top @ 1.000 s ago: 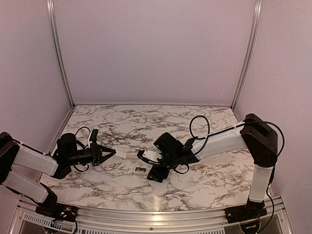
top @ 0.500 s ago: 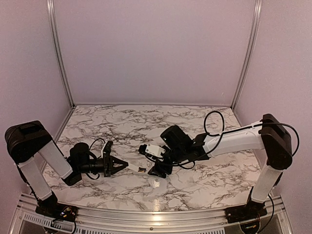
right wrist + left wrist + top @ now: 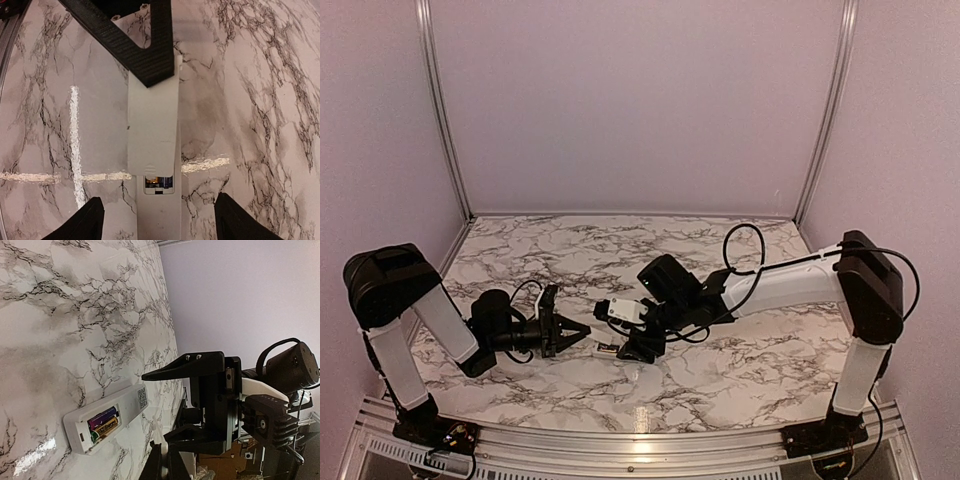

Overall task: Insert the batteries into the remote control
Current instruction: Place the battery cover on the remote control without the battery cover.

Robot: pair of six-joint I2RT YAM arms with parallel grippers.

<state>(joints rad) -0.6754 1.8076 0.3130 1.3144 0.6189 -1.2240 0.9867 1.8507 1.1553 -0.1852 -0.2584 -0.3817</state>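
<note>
Batteries look to be in already, so my read is we're at the closing-up step. The right gripper (image 3: pixel 157 210) is wide open with nothing in it. One finger hangs on each side of the near end of the remote control (image 3: pixel 127 407), and neither seems to be touching it.

Just past those fingertips there's a small open gap in the remote's back, and the batteries (image 3: pixel 159 182) show through it, side by side. From the left wrist view one is golden and one is purplish-dark, both sitting in the compartment.

Beyond the gap a flat white slab (image 3: pixel 152 125) hangs above the remote and hides the rest of the back in the right wrist view. I'd guess it's the battery door, off the remote and held in the air.

At the far end of that slab is the left gripper (image 3: pixel 156 72), pinched shut on it, its tip over the slab's edge. The remote lies flat on the marble table (image 3: pixel 260 100) between the two grippers.

The next move probably calls for lowering the door onto the remote, with the body braced so it doesn't skate.

Hard to tell:
- which way round the batteries are (way too small)

The button side is face down, so that's hidden too.
</note>
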